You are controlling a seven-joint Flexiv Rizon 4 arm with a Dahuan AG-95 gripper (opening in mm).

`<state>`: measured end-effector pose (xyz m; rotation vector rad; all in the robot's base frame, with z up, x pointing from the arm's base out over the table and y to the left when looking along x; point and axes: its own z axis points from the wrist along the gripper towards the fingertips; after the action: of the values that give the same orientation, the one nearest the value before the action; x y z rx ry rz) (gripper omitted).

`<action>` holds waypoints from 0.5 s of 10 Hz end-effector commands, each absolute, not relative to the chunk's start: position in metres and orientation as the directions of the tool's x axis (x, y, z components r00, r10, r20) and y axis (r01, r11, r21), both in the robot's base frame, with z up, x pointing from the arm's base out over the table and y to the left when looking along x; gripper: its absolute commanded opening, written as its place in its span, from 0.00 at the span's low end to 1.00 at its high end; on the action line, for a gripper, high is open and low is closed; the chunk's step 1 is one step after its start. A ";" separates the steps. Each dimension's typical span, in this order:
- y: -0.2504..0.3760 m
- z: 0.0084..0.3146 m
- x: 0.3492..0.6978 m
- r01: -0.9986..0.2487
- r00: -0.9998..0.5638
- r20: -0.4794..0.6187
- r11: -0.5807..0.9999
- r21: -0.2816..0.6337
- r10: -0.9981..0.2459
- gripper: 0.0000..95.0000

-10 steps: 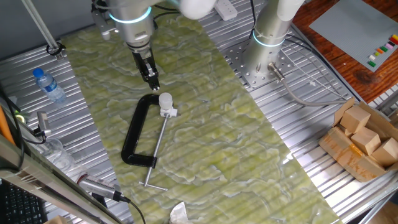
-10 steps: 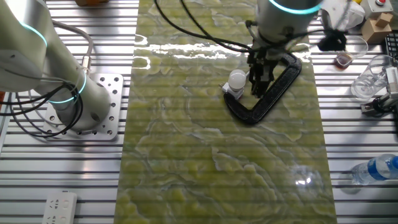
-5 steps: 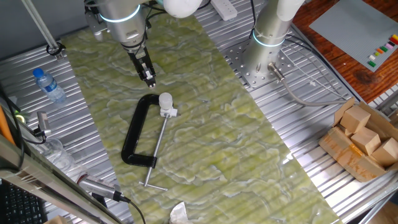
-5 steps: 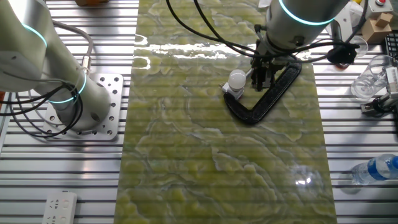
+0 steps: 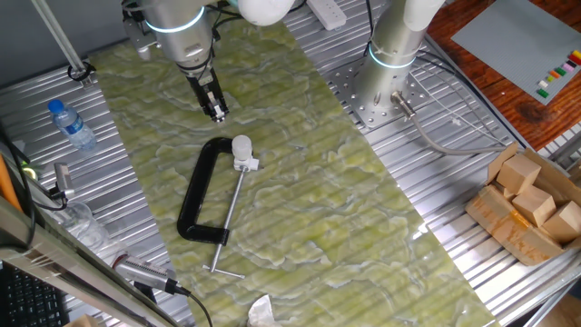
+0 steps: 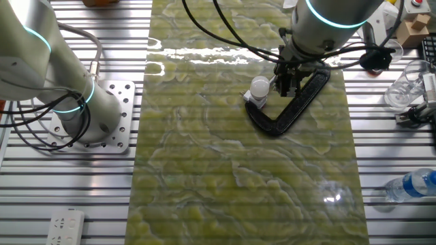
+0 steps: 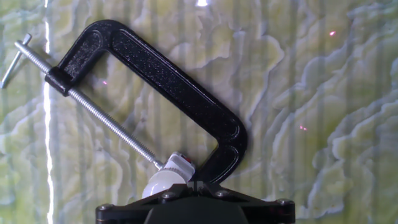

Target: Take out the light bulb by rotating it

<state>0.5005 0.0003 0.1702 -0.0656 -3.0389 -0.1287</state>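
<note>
The light bulb (image 5: pixel 241 145), small, white and round, sits in a white square socket piece (image 5: pixel 246 164) held at the screw end of a black C-clamp (image 5: pixel 195 195) lying on the green mat. My gripper (image 5: pixel 218 114) hangs above the mat just up-left of the bulb, apart from it, with its fingers together and nothing between them. In the other fixed view the gripper (image 6: pixel 286 88) stands right beside the bulb (image 6: pixel 259 86), over the clamp (image 6: pixel 300 99). In the hand view the bulb (image 7: pixel 163 184) shows at the bottom edge, partly hidden by the hand, next to the clamp (image 7: pixel 168 74).
A clear bottle with a blue cap (image 5: pixel 71 123) stands on the slatted table at the left. A second arm's base (image 5: pixel 390 82) stands at the back right. A box of wooden blocks (image 5: pixel 531 204) is at the right. A clear cup (image 6: pixel 407 85) stands near the mat.
My gripper has stayed near the bulb, over the mat. The bulb, socket and clamp have not moved.
</note>
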 end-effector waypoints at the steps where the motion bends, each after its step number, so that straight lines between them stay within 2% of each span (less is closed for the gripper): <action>1: 0.000 0.170 0.500 0.060 -0.993 0.101 0.995 0.075 0.052 0.00; 5: 0.000 0.170 0.500 0.022 -0.994 0.112 0.997 0.073 0.014 0.00</action>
<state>0.4988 0.0003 0.1704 -0.0232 -3.0291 -0.1162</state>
